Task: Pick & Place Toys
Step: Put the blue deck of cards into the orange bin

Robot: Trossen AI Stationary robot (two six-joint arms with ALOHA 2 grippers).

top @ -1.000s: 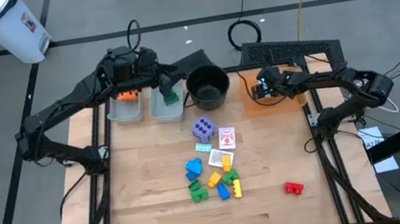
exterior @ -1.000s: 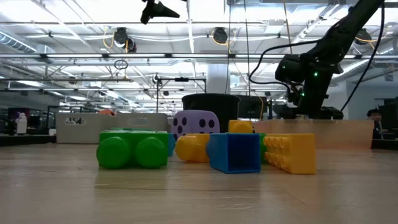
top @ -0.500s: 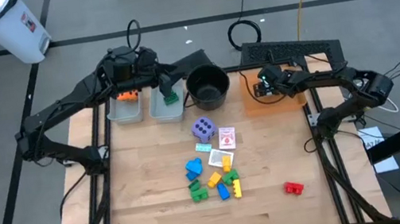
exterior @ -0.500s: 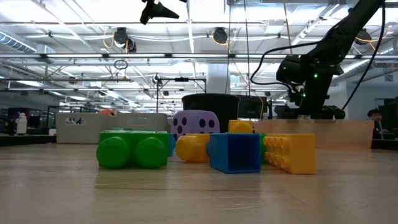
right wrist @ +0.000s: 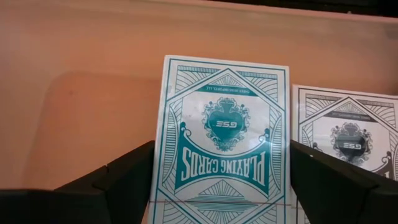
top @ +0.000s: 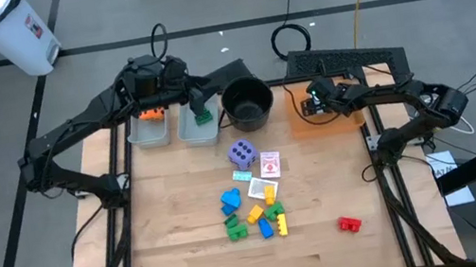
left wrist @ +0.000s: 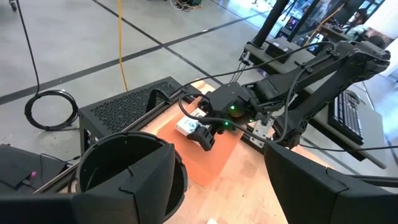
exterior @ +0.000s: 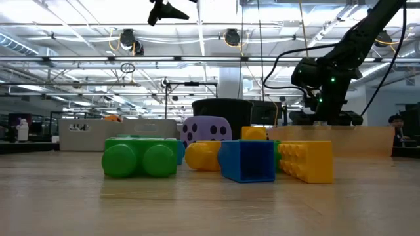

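Wooden surface (top: 181,257) viewed from above, with both arms at its far edge. Left gripper (top: 203,112): positioned over the right-hand one of two grey rectangular plastic bins (top: 199,127), with a green block (top: 205,116) showing at it; whether the fingers clamp that block cannot be told. The neighbouring grey bin (top: 148,130) contains an orange item (top: 152,114). Beside the bins stands a round black pot (top: 247,103), its inside dark, contents not discernible.

Right gripper (top: 315,102): low over a translucent orange tray (top: 346,114) at the far right corner. In the right wrist view, its fingers (right wrist: 124,180) stand apart on either side of a teal-and-white pack of playing cards (right wrist: 227,140) lying on the orange floor; a second pack (right wrist: 348,140) lies just beside it.

Remaining toys, mid-surface: a purple die (top: 241,154) nearest the pot; a white-edged picture card (top: 270,164) beside it; a cluster of blue, yellow and green blocks (top: 255,213) below; a red block (top: 349,223) well apart toward the right. In the low view, a green block (exterior: 140,157), a blue block (exterior: 247,160) and a yellow block (exterior: 306,160) sit in front of the die.
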